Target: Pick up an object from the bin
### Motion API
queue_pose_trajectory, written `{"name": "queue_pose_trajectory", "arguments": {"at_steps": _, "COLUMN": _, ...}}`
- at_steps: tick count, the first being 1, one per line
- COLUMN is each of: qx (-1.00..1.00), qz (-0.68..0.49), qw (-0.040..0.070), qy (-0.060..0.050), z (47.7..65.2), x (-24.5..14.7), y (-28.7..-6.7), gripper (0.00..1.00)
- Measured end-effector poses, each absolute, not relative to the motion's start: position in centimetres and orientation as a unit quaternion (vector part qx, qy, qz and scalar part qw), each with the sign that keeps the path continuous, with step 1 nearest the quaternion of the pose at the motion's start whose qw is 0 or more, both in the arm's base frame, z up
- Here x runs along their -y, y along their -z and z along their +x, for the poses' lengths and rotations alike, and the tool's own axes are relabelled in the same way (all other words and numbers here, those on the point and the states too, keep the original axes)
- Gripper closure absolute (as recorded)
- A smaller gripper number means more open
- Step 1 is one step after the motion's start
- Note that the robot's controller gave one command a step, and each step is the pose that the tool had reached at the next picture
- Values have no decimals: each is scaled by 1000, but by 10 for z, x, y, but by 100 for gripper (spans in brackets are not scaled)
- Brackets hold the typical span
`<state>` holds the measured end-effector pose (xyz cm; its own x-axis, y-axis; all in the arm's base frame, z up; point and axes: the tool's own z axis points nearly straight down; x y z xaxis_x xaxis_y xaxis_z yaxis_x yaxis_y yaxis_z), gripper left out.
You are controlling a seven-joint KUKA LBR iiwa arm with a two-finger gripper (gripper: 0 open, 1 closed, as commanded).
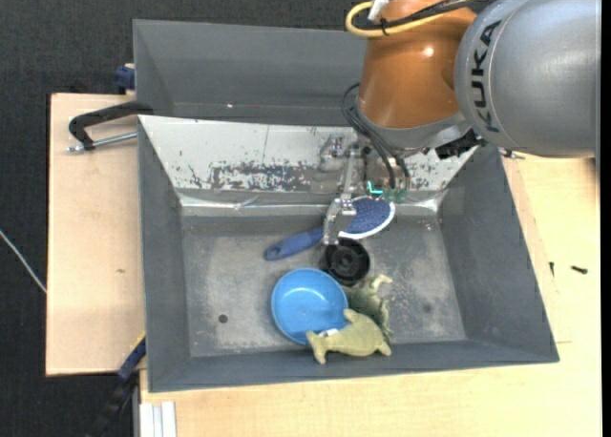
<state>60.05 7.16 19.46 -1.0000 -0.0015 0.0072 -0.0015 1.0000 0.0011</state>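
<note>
My gripper [348, 206] hangs below the orange wrist cover, low in the bin near the back wall. Right under it lies a blue brush [370, 219] with a white-rimmed oval head; its blue handle [291, 246] runs out to the lower left along the floor. The gripper's metal parts stand at both sides of the brush head, and whether they press on it is hidden. Just in front of the gripper sits a small black round thing [345, 261].
A blue bowl [307, 304] rests near the bin's front wall. A yellow-green soft toy [359, 332] lies to its right, against the front wall. The arm and its orange cover hang over the bin's back right.
</note>
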Motion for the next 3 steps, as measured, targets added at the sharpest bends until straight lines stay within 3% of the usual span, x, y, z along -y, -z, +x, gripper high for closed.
{"name": "queue_pose_trajectory", "arguments": {"at_steps": 1, "qx": 999, "qz": -34, "qw": 5, "qy": 0, "z": 578, "x": -61, "y": -79, "gripper": 0}}
{"name": "queue_pose_trajectory", "arguments": {"at_steps": 2, "qx": 999, "qz": -33, "qw": -2, "qy": 1, "z": 582, "x": -61, "y": -85, "gripper": 100}}
{"name": "queue_pose_trajectory", "arguments": {"at_steps": 3, "qx": 1000, "qz": 10, "qw": -7, "qy": 1, "z": 562, "x": -55, "y": -256, "gripper": 100}}
